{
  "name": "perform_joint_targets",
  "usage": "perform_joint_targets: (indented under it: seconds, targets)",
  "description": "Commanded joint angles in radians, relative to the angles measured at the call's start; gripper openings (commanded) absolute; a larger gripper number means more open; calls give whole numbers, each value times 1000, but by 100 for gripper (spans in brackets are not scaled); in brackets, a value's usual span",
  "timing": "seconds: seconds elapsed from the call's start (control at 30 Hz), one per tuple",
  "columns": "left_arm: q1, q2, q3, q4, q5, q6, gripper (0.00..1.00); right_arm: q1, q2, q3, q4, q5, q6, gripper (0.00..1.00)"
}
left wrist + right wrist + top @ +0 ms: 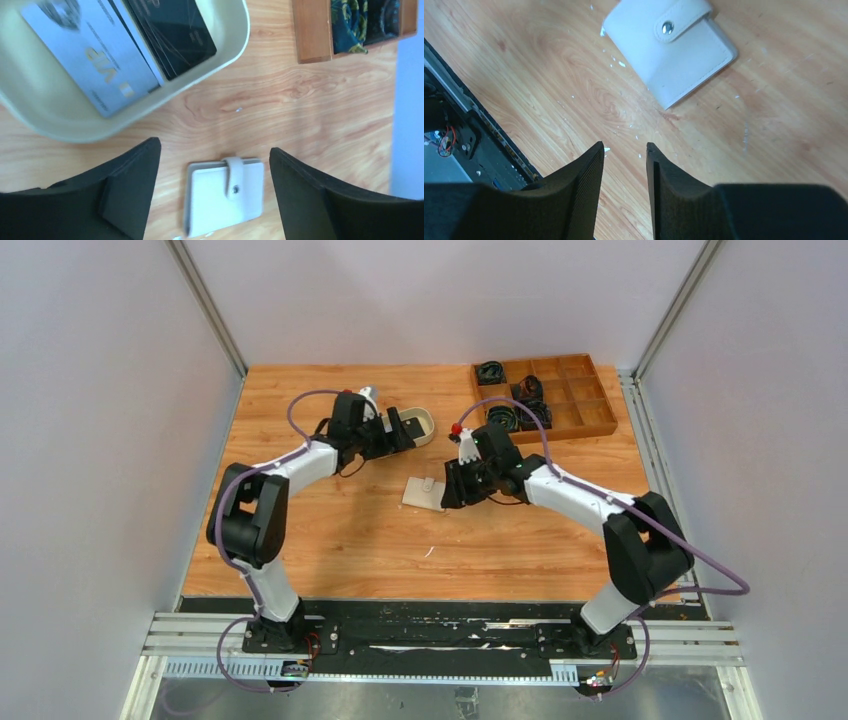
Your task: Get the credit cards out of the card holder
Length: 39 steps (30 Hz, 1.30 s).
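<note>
While cream snap-tab card holder (674,50) lies shut ahead of my barely parted, empty right gripper (624,146), left gripper (214,147) spread; grey, black credit cards (100,60) in beige oval tray (220,60). Risk: tugging snap (667,27) skids unpinned holder.

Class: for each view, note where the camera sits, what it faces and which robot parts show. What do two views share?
Top: above and behind the arms, looking down on the table; both arms show.
Left wrist: on the left arm, looking past the left tool at a tray of cards.
Right wrist: on the right arm, looking past the right tool at the table.
Shared: both wrist views show the closed wallet.
</note>
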Motion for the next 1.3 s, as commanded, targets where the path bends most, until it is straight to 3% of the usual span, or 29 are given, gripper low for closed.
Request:
perform_joint_targets:
  seconds: [0.0, 0.1, 0.4, 0.47, 0.73, 0.93, 1.1, 1.27]
  targets:
    - [47, -122, 42, -118, 162, 283, 90, -30, -85, 53, -94, 60, -65, 42]
    - [47, -190, 46, -171, 292, 381, 96, -48, -115, 56, -102, 91, -70, 45]
    - [42, -257, 107, -401, 901, 676, 100, -72, -108, 55, -97, 176, -53, 47]
    - [36, -304, 110, -450, 953, 752, 100, -76, -94, 66, -102, 197, -44, 47]
    - [47, -379, 83, -403, 868, 660, 100, -74, -5, 173, -141, 271, 80, 45]
    - [61, -409, 78, -479, 840, 704, 100, -21, 86, 307, -239, 385, 189, 44]
    - [84, -402, 72, -512, 787, 694, 96, 18, 211, 456, -367, 490, 267, 50]
    - [98, -449, 7, -394, 647, 606, 93, 53, 315, 546, -423, 528, 331, 54]
